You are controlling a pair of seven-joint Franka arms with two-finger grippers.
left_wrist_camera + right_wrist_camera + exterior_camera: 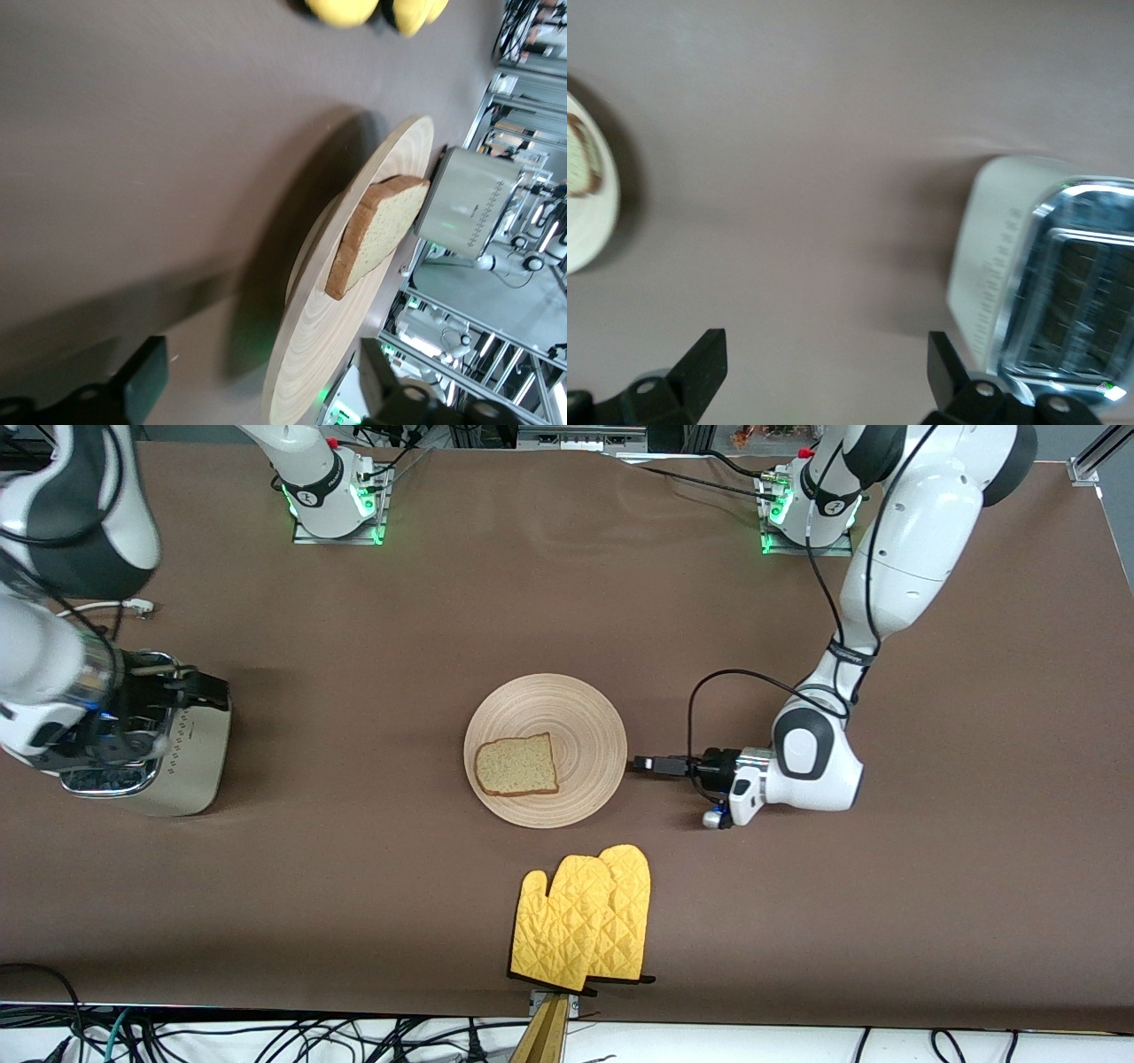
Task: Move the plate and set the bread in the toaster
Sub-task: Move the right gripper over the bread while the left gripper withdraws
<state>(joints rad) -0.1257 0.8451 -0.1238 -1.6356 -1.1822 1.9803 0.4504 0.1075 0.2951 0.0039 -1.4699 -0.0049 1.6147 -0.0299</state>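
Plate (pixel 567 713), a large round flat one of pale wood with ring grain, lies on the brown table (pixel 620 584) about midway between the 2 arms' ends. Its rim toward the left arm's end sits just beside the left gripper (pixel 640 763), which is low at table height with its 2 black fingers (pixel 146 390) spread wide and nothing between them; in the left wrist view the plate's edge stands between and just ahead of the fingertips, and whether a pad touches the rim is hard to tell.

At the right arm's end of the table stands the cream-white 2-slot toaster (pixel 182 766) with a chrome top and a dotted pattern on its side. The right gripper (pixel 173 682) hangs over it, fingers wide apart and empty, the slots showing below in the right wrist view.

A pair of yellow quilted oven mitts (pixel 585 921) lies nearer the front camera than the plate.

On the plate, toward its nearer edge and the right arm's end, lies 1 square slice of tan speckled bread (pixel 516 765) with a brown crust, flat, well apart from both grippers.
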